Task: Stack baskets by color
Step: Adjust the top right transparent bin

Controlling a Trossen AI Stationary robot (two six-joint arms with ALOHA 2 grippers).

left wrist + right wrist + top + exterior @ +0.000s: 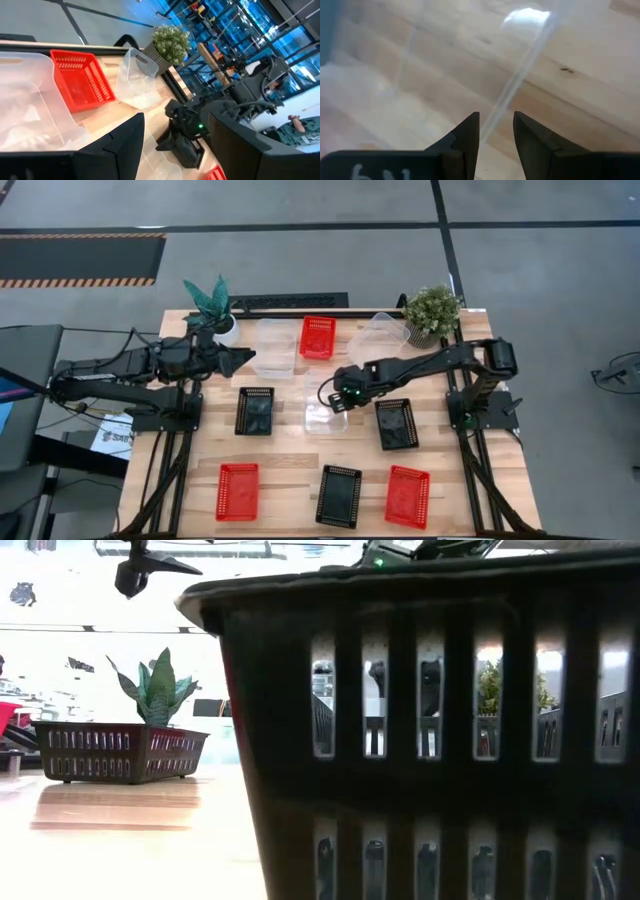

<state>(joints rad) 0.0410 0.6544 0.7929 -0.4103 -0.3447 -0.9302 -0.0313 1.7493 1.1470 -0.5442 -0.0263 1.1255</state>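
High view shows the right gripper (pixel 338 395) reaching in from the right to the middle of the wooden table (pixel 290 455), just over the right rim of a clear basket (pixel 322 404) that lies flat at the table's centre. In the right wrist view the gripper's (pixel 496 131) two dark fingers stand a little apart, one on each side of that basket's thin see-through wall (pixel 520 75). The wall edge runs up between them; whether the pads press it I cannot tell. This basket's long axis runs near to far, its open side up.

The left gripper (pixel 243 360) hangs part open at the far left, holding nothing, just left of a second clear basket (pixel 276 345), which also lies with its long side near to far. Just right of that sits a red basket (pixel 318 336), same heading. A third clear basket (pixel 381 332) at the far right is tilted up, leaning by a bushy potted plant (pixel 432 310). A spiky potted plant (pixel 212 305) stands at the far left.

In the middle row a black basket (pixel 254 410) lies left of the centre one, and another black basket (pixel 396 423) right of it, slightly turned. Along the near edge lie a red basket (pixel 237 490), a black basket (pixel 339 496) and a red basket (pixel 407 496), all long side near to far. Low view is mostly filled by the slotted wall of that near black basket (pixel 430 740).
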